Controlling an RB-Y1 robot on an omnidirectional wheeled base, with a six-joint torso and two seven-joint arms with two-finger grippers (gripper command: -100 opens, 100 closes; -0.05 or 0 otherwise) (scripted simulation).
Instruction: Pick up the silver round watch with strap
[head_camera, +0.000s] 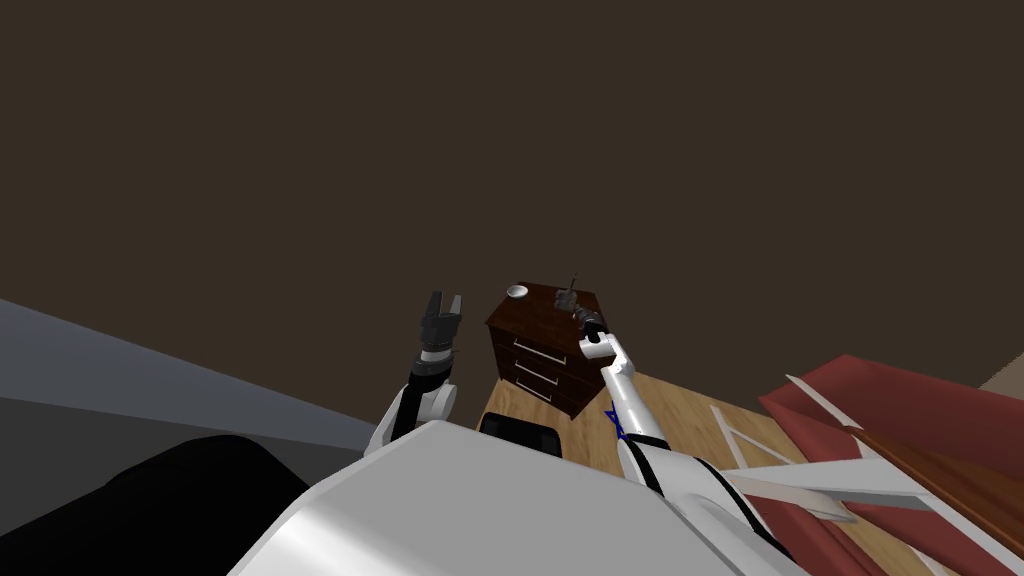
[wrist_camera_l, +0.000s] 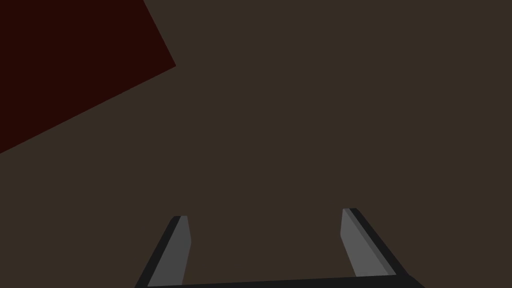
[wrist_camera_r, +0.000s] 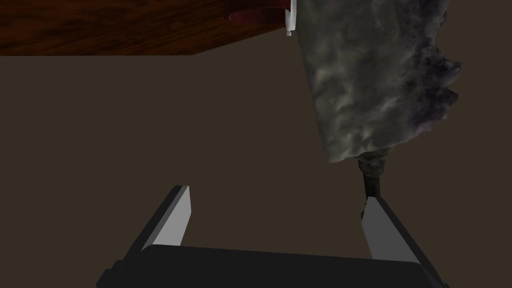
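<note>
A dark wood nightstand (head_camera: 540, 345) with three drawers stands ahead by the brown wall. On its top sit a small white round dish (head_camera: 516, 291) and a mottled grey object (head_camera: 565, 296). My right gripper (head_camera: 580, 314) reaches over the top beside that object. In the right wrist view the gripper (wrist_camera_r: 277, 196) is open with nothing between its fingers. The grey mottled object (wrist_camera_r: 370, 75) hangs just beyond one fingertip, and its thin dark stem (wrist_camera_r: 372, 177) touches that fingertip (wrist_camera_r: 376, 212). I cannot tell whether it is the watch. My left gripper (head_camera: 441, 305) is raised left of the nightstand and is open (wrist_camera_l: 265, 216).
The nightstand's wood top (wrist_camera_r: 115, 25) lies beyond the right gripper, with a small white piece (wrist_camera_r: 289, 17) at its edge. A red bed (head_camera: 900, 420) with white framing stands to the right. Wood floor (head_camera: 690, 415) runs between them. A black shape (head_camera: 150, 510) lies low on the left.
</note>
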